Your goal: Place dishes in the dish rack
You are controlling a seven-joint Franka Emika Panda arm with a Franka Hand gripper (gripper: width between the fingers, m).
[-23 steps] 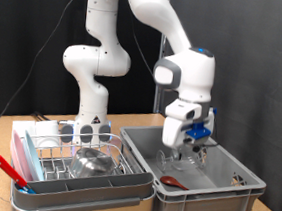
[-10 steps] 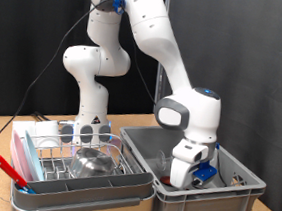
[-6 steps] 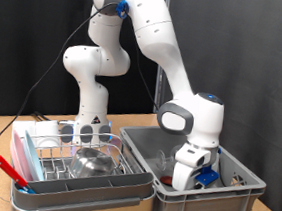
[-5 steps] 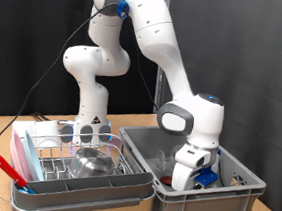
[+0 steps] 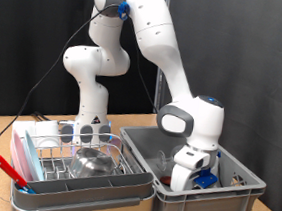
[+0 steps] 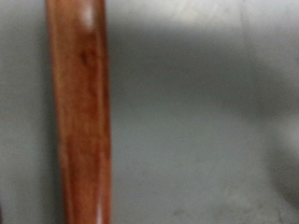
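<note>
Exterior view, left to right: rack (image 5: 46, 157) sits on its tray with a red utensil (image 5: 9, 170) along the front and the steel bowl (image 5: 93, 163) already inside, so that dish looks done. To its right the arm reaches deep into the grey crate (image 5: 234, 201), hand low by the floor; fingers wide apart. Wrist view only shows a blurred reddish-brown handle (image 6: 79, 112) right up close against grey crate floor, likely whatever it's reaching for.
</note>
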